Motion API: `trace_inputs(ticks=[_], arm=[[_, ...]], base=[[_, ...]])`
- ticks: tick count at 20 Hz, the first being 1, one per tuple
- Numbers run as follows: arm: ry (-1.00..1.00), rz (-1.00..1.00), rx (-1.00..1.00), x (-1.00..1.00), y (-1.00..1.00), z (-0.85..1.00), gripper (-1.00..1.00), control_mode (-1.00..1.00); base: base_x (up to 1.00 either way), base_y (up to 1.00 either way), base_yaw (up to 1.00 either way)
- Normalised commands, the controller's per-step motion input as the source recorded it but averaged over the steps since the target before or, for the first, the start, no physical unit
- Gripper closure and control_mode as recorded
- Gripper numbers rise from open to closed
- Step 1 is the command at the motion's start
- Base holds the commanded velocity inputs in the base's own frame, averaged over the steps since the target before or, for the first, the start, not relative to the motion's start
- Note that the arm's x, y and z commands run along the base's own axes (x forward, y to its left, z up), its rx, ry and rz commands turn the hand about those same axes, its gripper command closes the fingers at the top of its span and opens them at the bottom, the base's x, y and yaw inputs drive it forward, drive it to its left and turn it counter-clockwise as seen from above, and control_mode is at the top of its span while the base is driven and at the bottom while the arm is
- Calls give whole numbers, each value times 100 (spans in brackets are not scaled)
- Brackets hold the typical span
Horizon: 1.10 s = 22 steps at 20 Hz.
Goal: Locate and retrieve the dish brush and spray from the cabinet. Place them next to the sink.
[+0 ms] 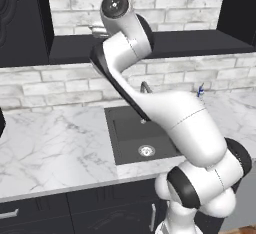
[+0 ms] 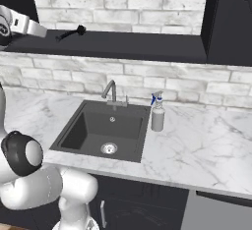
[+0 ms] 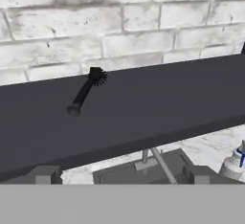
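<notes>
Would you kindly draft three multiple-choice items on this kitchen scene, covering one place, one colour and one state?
1. Where does the small all-black dish brush lie?
A in the basin
B on the black shelf board
C on the marble

2. What colour is the trigger on the small grey spray bottle?
A red
B green
C blue and white

3. How is the two-finger gripper?
A open, empty
B shut on the brush
C shut on the bottle

Key: B, it rests on the shelf; C, seen beside the dark grey square sink; A, its fingertips stand apart.
</notes>
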Motion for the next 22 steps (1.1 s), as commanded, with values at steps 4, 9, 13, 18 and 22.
trace_inputs(ticks=[4,9,13,18,22], arm=[[22,0,0,52,0,0,-100,-100],[1,-1,1,15,-2,0,-100,-100],[0,0,0,29,5,-8,-100,-100],[1,-1,0,44,6,-12,-100,-100],[4,-2,0,47,10,-14,-100,-100]], base=[[0,0,0],[0,0,0],[0,0,0],[0,0,0],[0,0,0]])
